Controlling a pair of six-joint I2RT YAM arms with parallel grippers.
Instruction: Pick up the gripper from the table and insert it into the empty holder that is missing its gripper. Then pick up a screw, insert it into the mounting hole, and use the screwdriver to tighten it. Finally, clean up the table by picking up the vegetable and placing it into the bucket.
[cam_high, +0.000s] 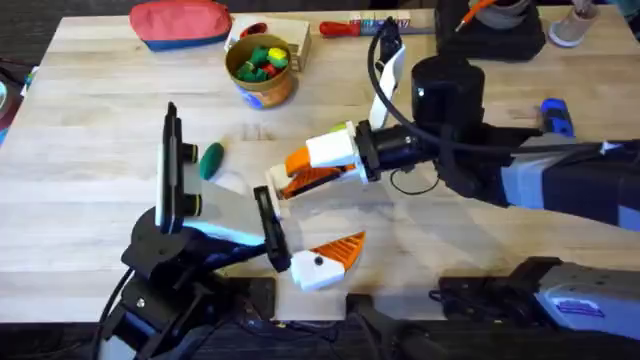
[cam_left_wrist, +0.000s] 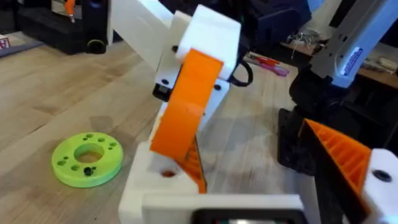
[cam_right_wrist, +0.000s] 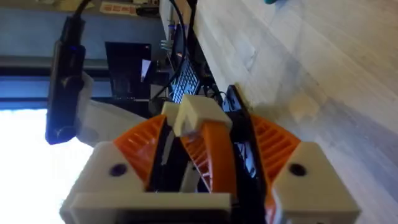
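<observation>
My left gripper (cam_high: 310, 228) (cam_left_wrist: 249, 149) stands open near the table's front. One of its fingers carries an orange ribbed pad (cam_left_wrist: 345, 155); the other is the bare white holder (cam_left_wrist: 146, 186). My right gripper (cam_high: 305, 168) (cam_right_wrist: 208, 130) reaches in from the right and is shut on the orange gripper wedge (cam_left_wrist: 186, 106) (cam_right_wrist: 214, 149), whose lower end rests tilted against the holder. The dark green vegetable (cam_high: 211, 160) lies left of the grippers. Behind it stands the bucket (cam_high: 262, 68), with toys inside. The blue screwdriver handle (cam_high: 556, 115) lies at the far right.
A red pouch (cam_high: 180, 22) and a red-handled tool (cam_high: 345, 28) lie along the back edge. A yellow-green ring (cam_left_wrist: 87, 160) sits on the table beside the holder. A black stand (cam_high: 448, 85) rises behind the right arm.
</observation>
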